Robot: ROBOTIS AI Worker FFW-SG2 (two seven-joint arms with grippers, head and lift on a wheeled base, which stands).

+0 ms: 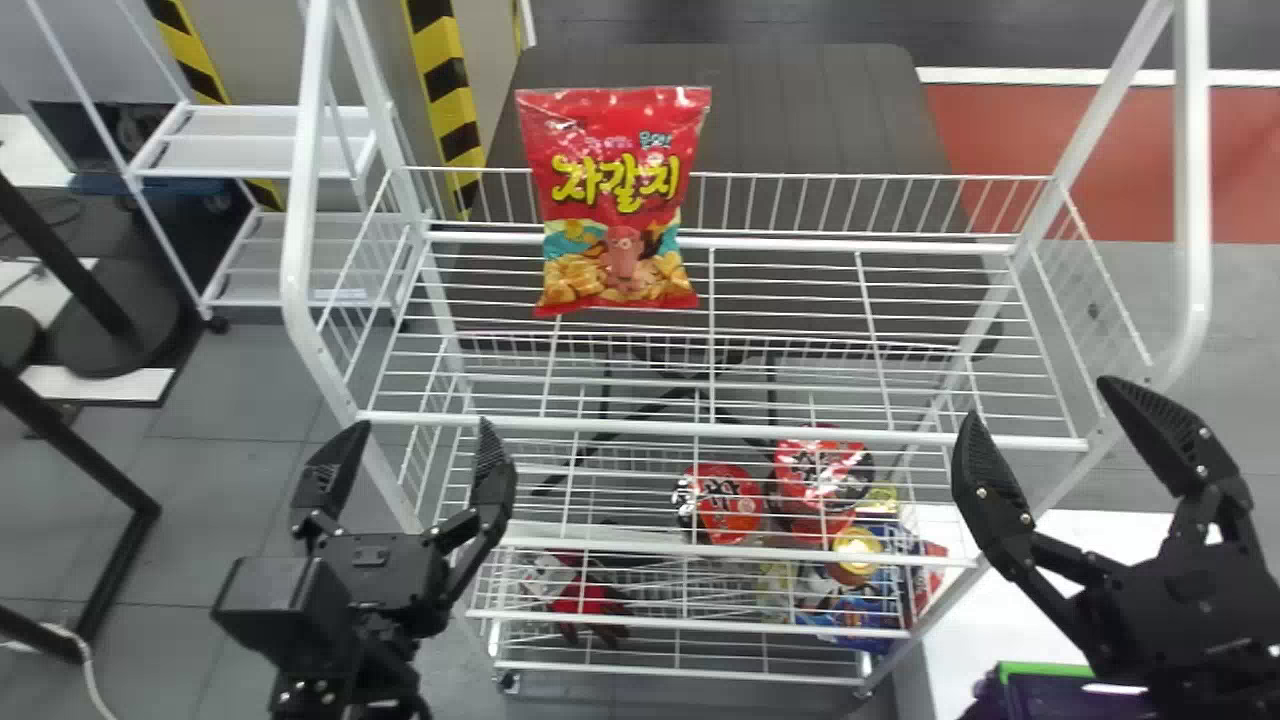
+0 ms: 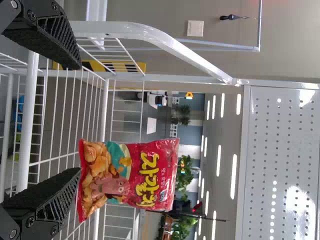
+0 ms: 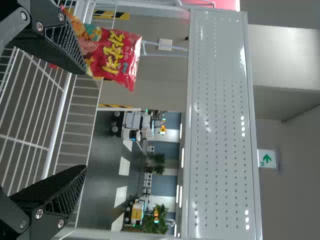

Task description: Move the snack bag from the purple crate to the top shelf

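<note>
Because the snack bag stands upright on the top shelf, the placing step is judged complete, and the step in hand is clearance and withdrawal. From where I stand in the room, the bag sits towards the left side of the shelf, printed face forward, near the rear rail. Whether it leans on that rail cannot be told.

End effector status: the left gripper has its fingers spread wide, with nothing between them, near the shelf's left front corner. The right gripper is likewise wide and empty, near the right front corner. Both are apart from the bag. The purple crate is low at the robot's right, partly hidden by the right arm.

Next move, as judged: keep both grippers spread and draw each arm straight back from the rack before lowering it. Do not close on the bag again. Observe the white uprights; a sideways swing could catch a finger on the frame and jolt the rack. Since the bag is soft and tall, such a knock could tip it over. If it slumps, reset it gently.
</note>
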